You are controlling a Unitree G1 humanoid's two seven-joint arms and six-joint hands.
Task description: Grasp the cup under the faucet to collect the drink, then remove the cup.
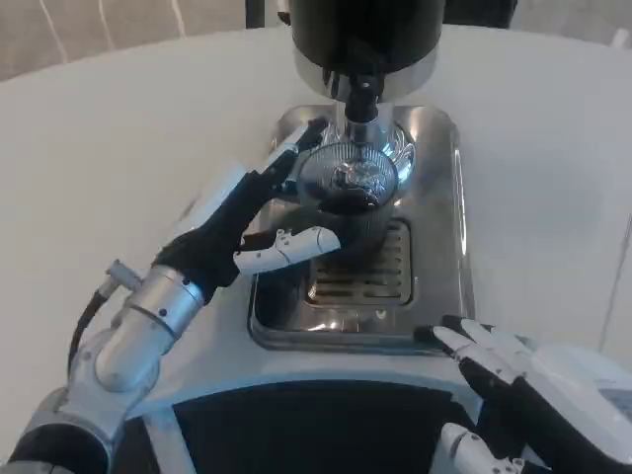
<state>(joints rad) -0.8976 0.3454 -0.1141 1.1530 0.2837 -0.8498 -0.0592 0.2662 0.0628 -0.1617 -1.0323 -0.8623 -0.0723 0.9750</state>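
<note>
Nearest the camera, at the lower right, the right hand (513,380) is hovering well above the table near the front right corner of the steel drip tray (434,197), its fingers stretched apart and holding nothing, the fingertips sitting well above the tray's rim. To the left, the silver left forearm is reaching in diagonally from the lower left, and the left hand (259,222) is wrapping around the left side of the cup (348,193): one white fingertip is curling across the front of the cup's dark wall, while the longer fingers are extending up along its far left side toward the rim, so the hand is holding the cup. The cup, a clear glass with a dark lower part, is being held upright above the tray, directly beneath the faucet (360,94). Whether liquid is running I cannot tell; the glass is showing glints near its rim. Farther back, the faucet is hanging from the black and chrome body of the dispenser (365,35), and the white desk (118,148) is spreading out around the tray.
</note>
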